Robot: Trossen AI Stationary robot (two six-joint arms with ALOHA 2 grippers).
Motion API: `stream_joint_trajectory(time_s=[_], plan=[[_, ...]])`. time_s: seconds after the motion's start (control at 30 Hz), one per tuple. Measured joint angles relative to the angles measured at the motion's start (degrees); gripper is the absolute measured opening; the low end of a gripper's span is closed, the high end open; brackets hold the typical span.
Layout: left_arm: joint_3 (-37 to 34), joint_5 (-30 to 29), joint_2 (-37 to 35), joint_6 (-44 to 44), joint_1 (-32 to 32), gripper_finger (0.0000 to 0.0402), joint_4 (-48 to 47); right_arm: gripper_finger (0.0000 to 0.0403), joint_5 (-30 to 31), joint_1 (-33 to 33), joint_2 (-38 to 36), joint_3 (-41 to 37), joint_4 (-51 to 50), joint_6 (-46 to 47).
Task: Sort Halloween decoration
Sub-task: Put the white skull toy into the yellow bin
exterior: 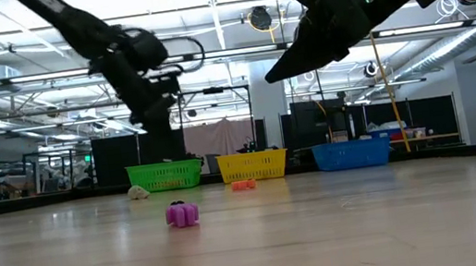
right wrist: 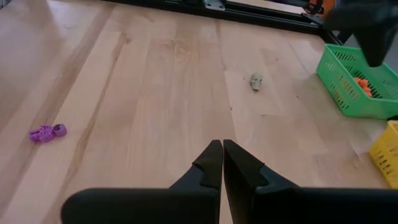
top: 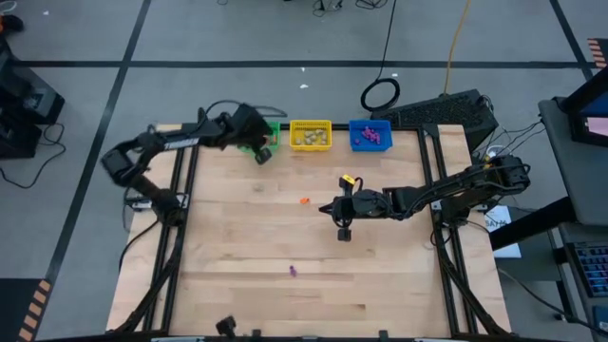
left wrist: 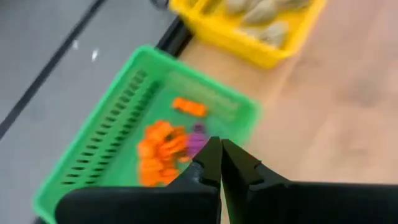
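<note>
My left pincer [left wrist: 220,163] hangs clenched, grasping nothing, over the green slotted plastic basket [top: 270,132] at the far edge of the light wooden bench [top: 237,247]. That basket holds a heap of small orange trinkets [left wrist: 163,149] with one purple trinket [left wrist: 198,138] among them. Beside it along the same edge stand the yellow plastic basket [top: 310,135], holding pale beige-grey trinkets [left wrist: 261,12], and the blue plastic basket [top: 370,135], holding purple pieces. My right pincer [right wrist: 222,163] is also clenched and empty, raised above the bench near its middle. Loose on the bench lie a small orange piece [top: 304,200] near the centre, a purple skeleton-shaped trinket [right wrist: 47,132] toward the near edge, and a pale skull-shaped trinket [right wrist: 256,81] close to the green basket.
</note>
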Motion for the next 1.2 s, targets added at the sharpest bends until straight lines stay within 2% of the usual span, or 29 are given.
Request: stream_joint_trajectory(time_s=[0.23,0.43,0.6,0.67,0.87,1.07,1.13,1.2], plan=[[-18.57,0.14,-13.79,-7.46,-9.15,0.0001,15.99,0.0000,-0.27,-1.23,0.78,0.00,1.13,-0.91],[-30.53,-4.64,-22.10,-10.40,-19.17,0.0000,24.73,0.0000,-4.95,-2.15,7.08,0.58,8.45,-1.61],[-38.30,-8.98,-26.34,-10.71,-24.12,0.0000,32.01,0.0000,-4.93,-2.13,12.94,3.31,12.55,-1.60],[-39.93,-8.96,-27.47,-10.75,-24.56,0.0000,31.95,0.0000,-4.93,-2.13,14.72,4.55,12.51,-1.36],[-40.23,-3.41,-28.05,-13.54,-24.59,0.0000,26.19,0.0000,-4.95,-2.13,17.94,7.47,12.52,-0.55],[-40.23,-4.92,-28.03,-13.69,-24.57,0.0016,19.08,0.0000,-4.93,-2.13,18.23,7.80,13.06,0.09],[-40.29,-5.62,-28.03,-13.67,-24.57,0.0026,18.79,0.0001,-4.82,-2.24,18.24,7.80,14.99,1.14],[-41.50,-7.34,-28.03,-14.55,-24.59,0.0029,22.29,0.0011,-4.80,-2.83,19.17,8.33,18.09,1.37]])
